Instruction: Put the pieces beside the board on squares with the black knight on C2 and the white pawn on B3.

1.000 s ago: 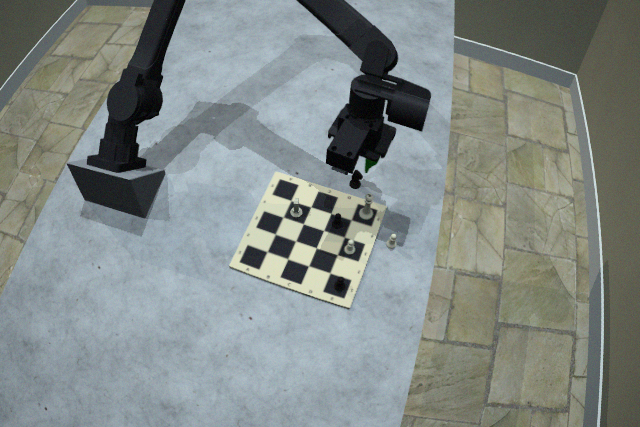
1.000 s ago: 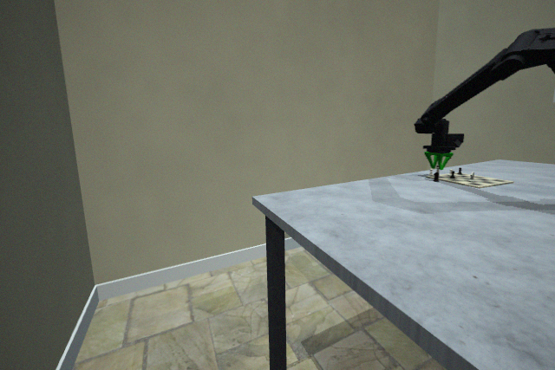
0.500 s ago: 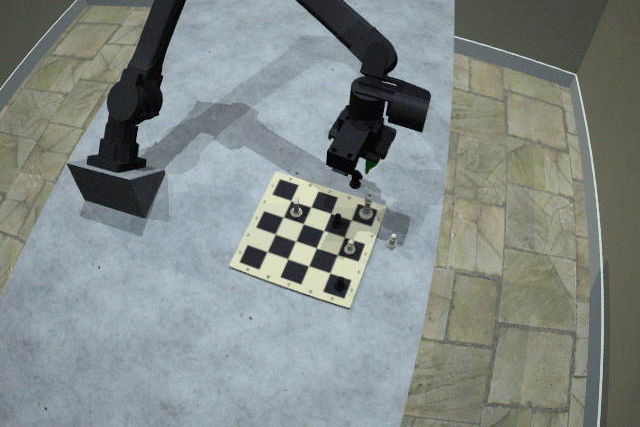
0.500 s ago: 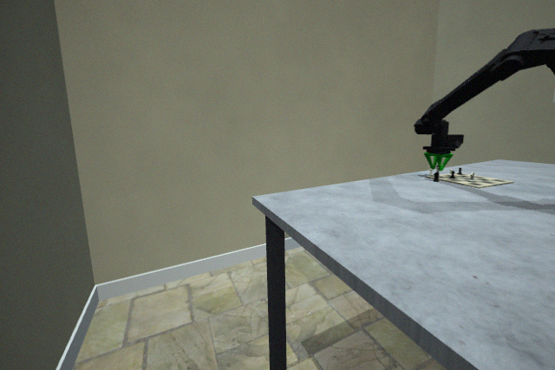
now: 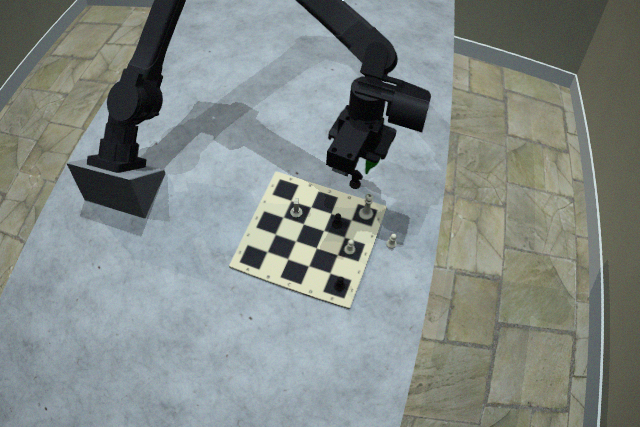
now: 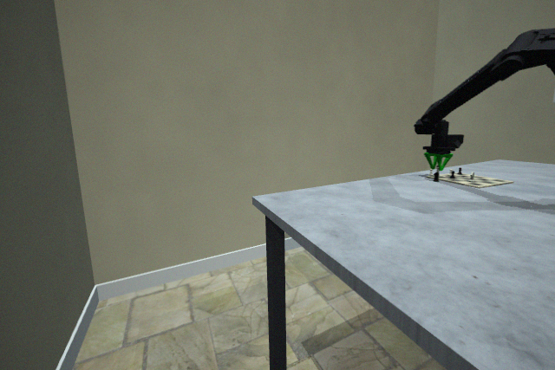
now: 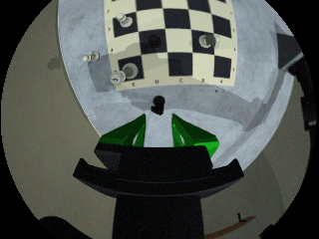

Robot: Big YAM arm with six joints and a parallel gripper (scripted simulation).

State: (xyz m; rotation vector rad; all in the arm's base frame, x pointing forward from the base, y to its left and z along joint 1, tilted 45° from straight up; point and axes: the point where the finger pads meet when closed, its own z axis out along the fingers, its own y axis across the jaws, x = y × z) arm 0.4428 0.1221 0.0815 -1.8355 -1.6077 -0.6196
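Grey table (image 5: 155,308) carries one cream-and-black board (image 5: 242,263), and my single arm hangs over the board's far edge. My gripper (image 7: 159,118) is half spread and grasps nothing. Just below the green fingers, the one black knight (image 5: 355,182) stands upright on the table, just off the board, so I judge the coming move is straight down. The one white pawn (image 5: 392,241) waits beside the right edge in the top view. Five pieces stand on the board: three white, two black.
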